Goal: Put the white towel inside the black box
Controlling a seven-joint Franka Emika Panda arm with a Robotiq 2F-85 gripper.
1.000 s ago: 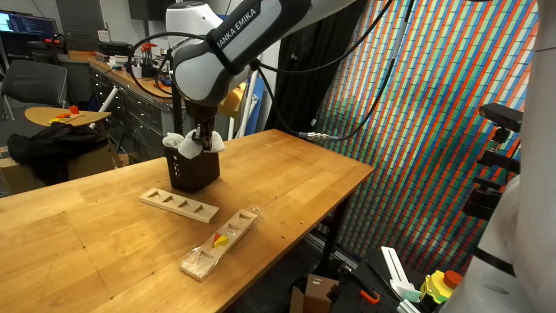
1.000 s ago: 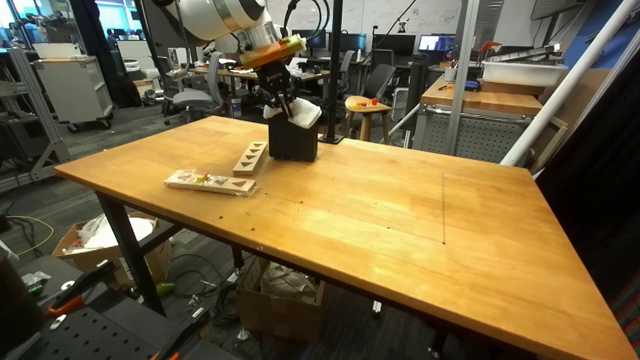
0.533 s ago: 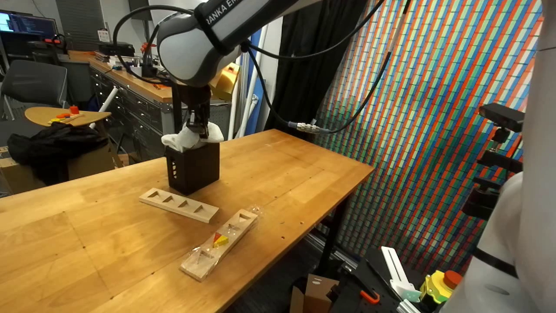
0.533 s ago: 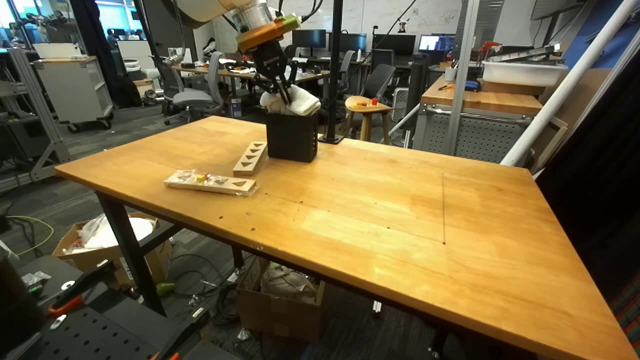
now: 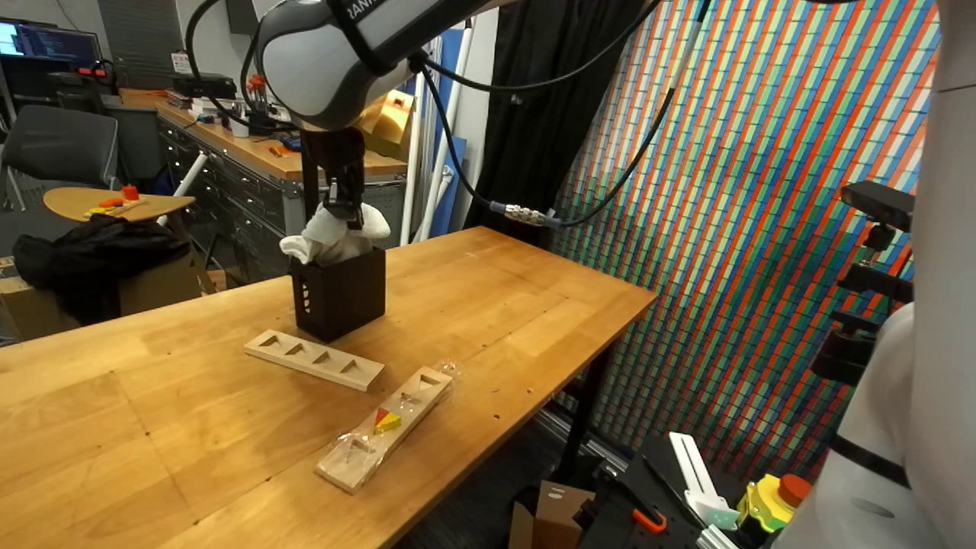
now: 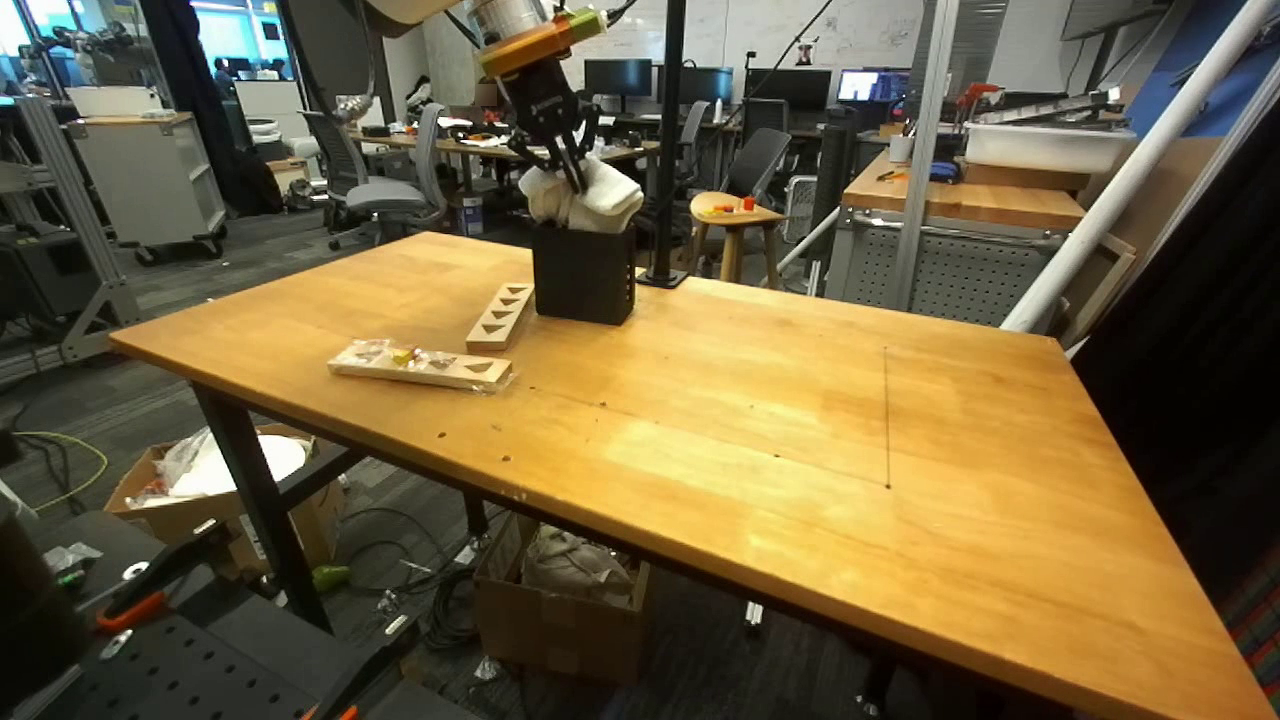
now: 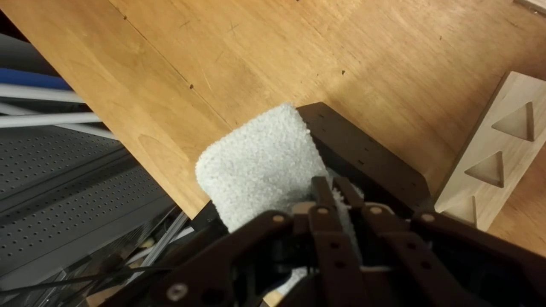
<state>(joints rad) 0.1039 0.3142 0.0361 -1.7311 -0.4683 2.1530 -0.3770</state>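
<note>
White towel (image 7: 260, 162) is bunched at the mouth of the black box (image 6: 583, 278), and most of what can be seen of it stands above the rim. Its lower part goes out of sight behind the box wall; how deep it reaches, I cannot tell. In an exterior view, a rolled end of the cloth leans over a corner of the rim.

The Robotiq gripper (image 7: 331, 179) is above the box, and its 2 fingers (image 7: 323, 194) are nearly together, with a fold of the towel pinched between them. In the wrist view, a flap with a rounded corner spreads beside these fingers. The Franka arm (image 5: 328, 69) comes down to the gripper from above.

The box stands upright on the wooden table (image 6: 760, 420). Just beside it lies a slotted wooden block (image 5: 314, 360) with 4 triangular recesses. Near this block lies a plastic-wrapped block (image 5: 408, 400), with a red piece (image 5: 380, 415) and a yellow piece (image 5: 387, 424) on it.

A black post (image 6: 672, 130) stands at the table edge, near the box. Farther away are a wooden stool (image 6: 768, 215) and a workbench (image 5: 221, 198) with drawers.
</note>
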